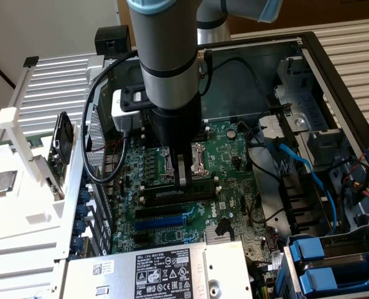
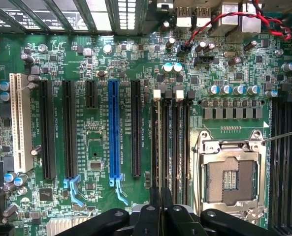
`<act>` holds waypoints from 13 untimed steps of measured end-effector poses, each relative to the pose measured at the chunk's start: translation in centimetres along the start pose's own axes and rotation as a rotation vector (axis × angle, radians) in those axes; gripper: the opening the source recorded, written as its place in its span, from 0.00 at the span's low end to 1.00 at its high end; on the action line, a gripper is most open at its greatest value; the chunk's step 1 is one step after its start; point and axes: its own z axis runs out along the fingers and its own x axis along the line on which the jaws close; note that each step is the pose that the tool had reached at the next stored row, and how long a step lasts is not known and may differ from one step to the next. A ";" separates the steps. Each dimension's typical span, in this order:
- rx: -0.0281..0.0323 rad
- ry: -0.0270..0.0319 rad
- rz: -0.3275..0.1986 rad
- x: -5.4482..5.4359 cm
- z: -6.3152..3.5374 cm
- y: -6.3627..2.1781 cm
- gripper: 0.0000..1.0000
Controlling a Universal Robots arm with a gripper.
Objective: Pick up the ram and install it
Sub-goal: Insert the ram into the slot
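Ram cannot be made out for certain in either view. One gripper [image 1: 184, 177] hangs over the motherboard [image 1: 234, 156], its fingers [image 2: 154, 211] clenched together above four black memory slots [image 2: 173, 142]; whether they pinch anything is unclear. The wrist view adds one blue slot [image 2: 114, 132] and one open processor socket [image 2: 229, 172]. In the exterior view, one processor chip [image 1: 1, 182] lies at nine o'clock from the gripper.
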 end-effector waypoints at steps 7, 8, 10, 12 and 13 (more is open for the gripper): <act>-0.0001 -0.0006 0.000 0.0 0.13 0.01 0.12; -0.0001 -0.0006 0.000 0.0 0.14 0.01 0.12; -0.0001 -0.0008 0.000 0.0 0.16 0.01 0.12; -0.0002 -0.0009 0.000 0.0 0.18 0.01 0.12; -0.0001 -0.0010 0.000 0.0 0.20 0.01 0.12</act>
